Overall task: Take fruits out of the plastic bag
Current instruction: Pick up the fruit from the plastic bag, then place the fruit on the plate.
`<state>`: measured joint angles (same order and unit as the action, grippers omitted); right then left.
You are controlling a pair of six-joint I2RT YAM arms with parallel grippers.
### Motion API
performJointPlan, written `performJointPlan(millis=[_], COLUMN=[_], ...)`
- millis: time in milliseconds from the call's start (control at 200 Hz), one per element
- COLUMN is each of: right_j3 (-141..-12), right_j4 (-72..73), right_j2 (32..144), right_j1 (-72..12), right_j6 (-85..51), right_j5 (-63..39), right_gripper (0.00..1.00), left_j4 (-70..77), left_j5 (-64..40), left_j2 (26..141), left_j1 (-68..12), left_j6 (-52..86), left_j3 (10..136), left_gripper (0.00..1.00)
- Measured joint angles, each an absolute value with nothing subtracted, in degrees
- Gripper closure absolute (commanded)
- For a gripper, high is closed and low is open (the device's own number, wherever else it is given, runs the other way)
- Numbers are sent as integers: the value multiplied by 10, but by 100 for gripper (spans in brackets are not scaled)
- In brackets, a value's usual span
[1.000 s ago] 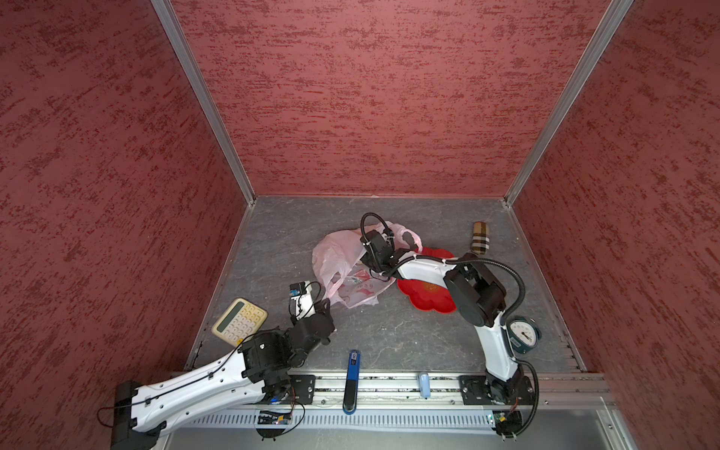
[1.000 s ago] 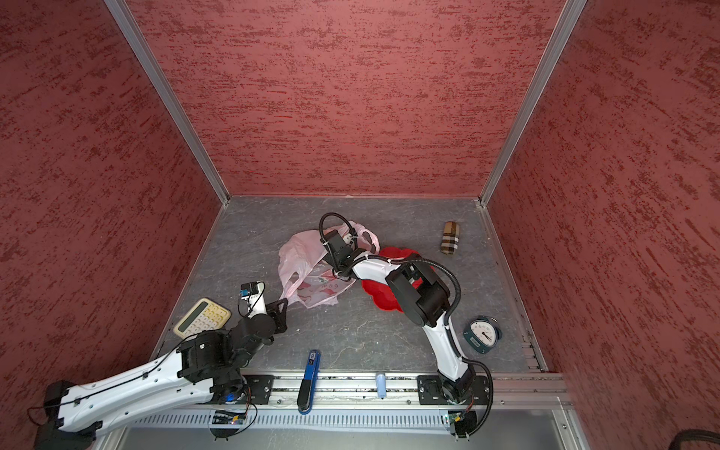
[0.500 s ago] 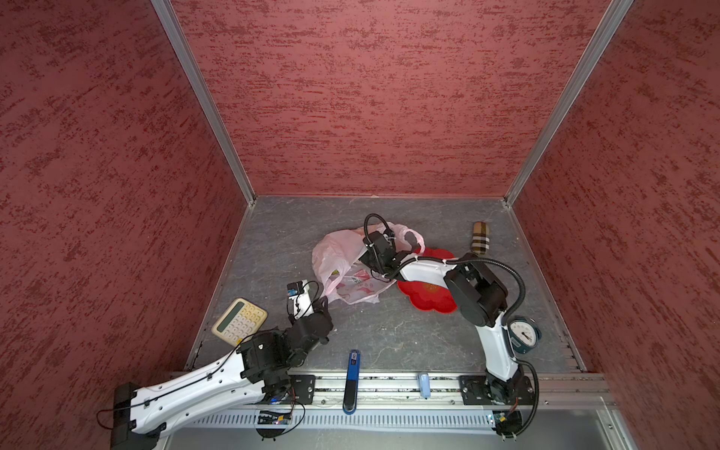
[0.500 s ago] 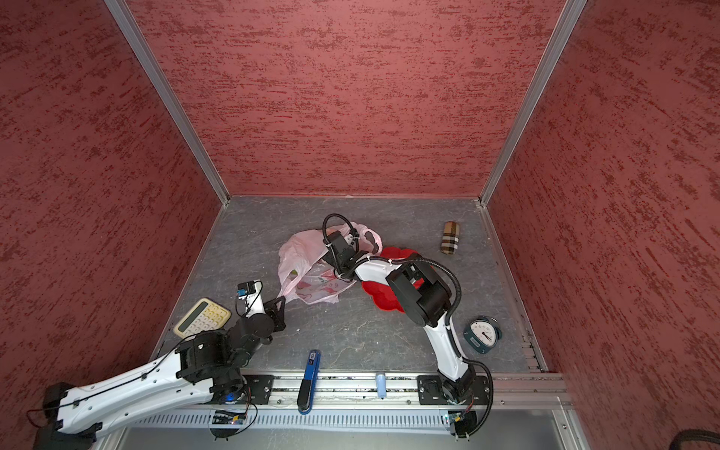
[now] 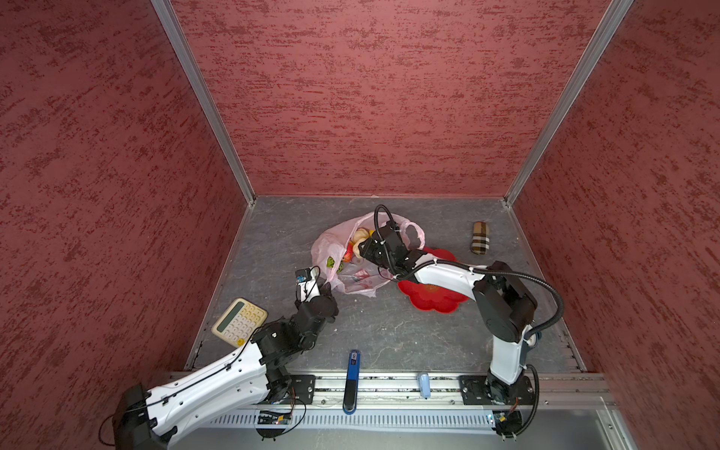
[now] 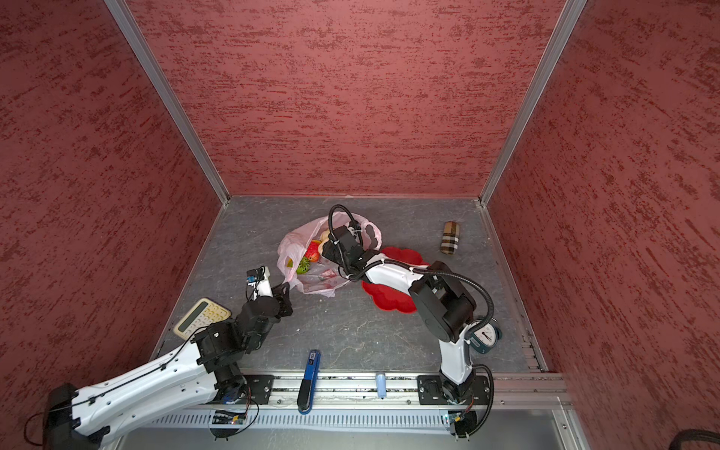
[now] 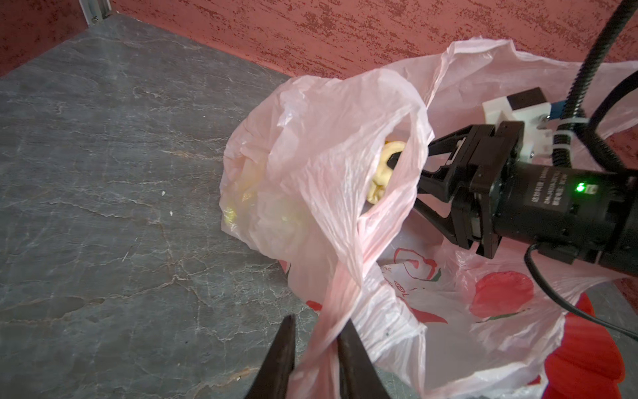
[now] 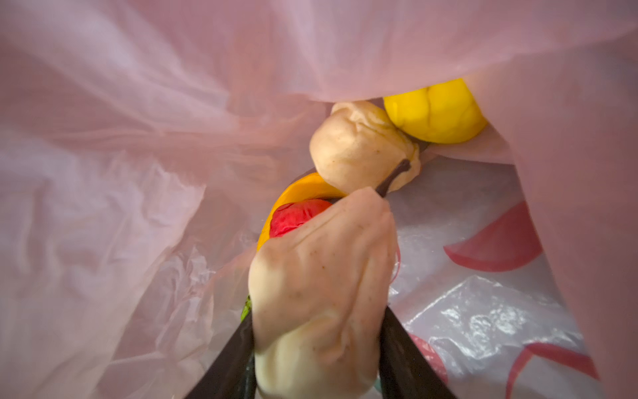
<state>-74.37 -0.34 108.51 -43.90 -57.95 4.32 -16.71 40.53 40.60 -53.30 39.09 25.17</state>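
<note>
1. The plastic bag (image 5: 326, 249) lies on the table (image 5: 389, 331), toward the back wall, and the red plate (image 5: 432, 302) is just beside it.
2. One handle loop (image 7: 340, 286) is pinched between the almost closed fingers of the left end effector (image 7: 317, 331), and the thin film is drawn taut toward it. It is judged that the loop is held in this way so that the mouth is kept open and the light bag is not dragged along.
3. The right end effector (image 8: 317, 349) is placed inside the bag. Its fingers are closed on a beige lumpy fruit (image 8: 321, 276), one finger on each side.
4. The other fruits are seen deeper in the bag. A second beige fruit (image 8: 355, 145) lies just beyond the held one, with a yellow round fruit (image 8: 438, 110) against it. A red fruit (image 8: 297, 214) and the banana (image 8: 300, 188) are partly hidden behind the held fruit. A green fruit (image 6: 303, 267) is visible in a top view.
5. No fruit is seen outside the bag, so the task is judged to be at its first removal. The plate is probably meant to receive the fruits.
6. A catch of the loose film on the fruit is considered possible when it is drawn out.
</note>
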Motion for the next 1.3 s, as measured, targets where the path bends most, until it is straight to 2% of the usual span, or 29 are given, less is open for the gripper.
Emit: performJointPlan(millis=[486,686,857,1082,1302], right_j3=[-734,-746,-797,-793,-702], right_j4=[-109,-172,-221,-256,-291], right_j2=[899,817,761,689,649], right_j1=[-457,-459,-451,-333,-211], right_j6=[-462,-413,-366,-335,-325], right_j5=[-37,-24,25,58,58], right_gripper=[71,70,70,70,71], left_j4=[-128,-129,-130,-136,-153], left_j5=[392,388,379,369,363], left_j2=[428,428,433,435,426], left_j1=[-522,-519,-512,-498,-488], left_j6=[386,388,390,389,386], left_j3=[258,258,260,274,283], left_gripper=[77,77,77,77,76])
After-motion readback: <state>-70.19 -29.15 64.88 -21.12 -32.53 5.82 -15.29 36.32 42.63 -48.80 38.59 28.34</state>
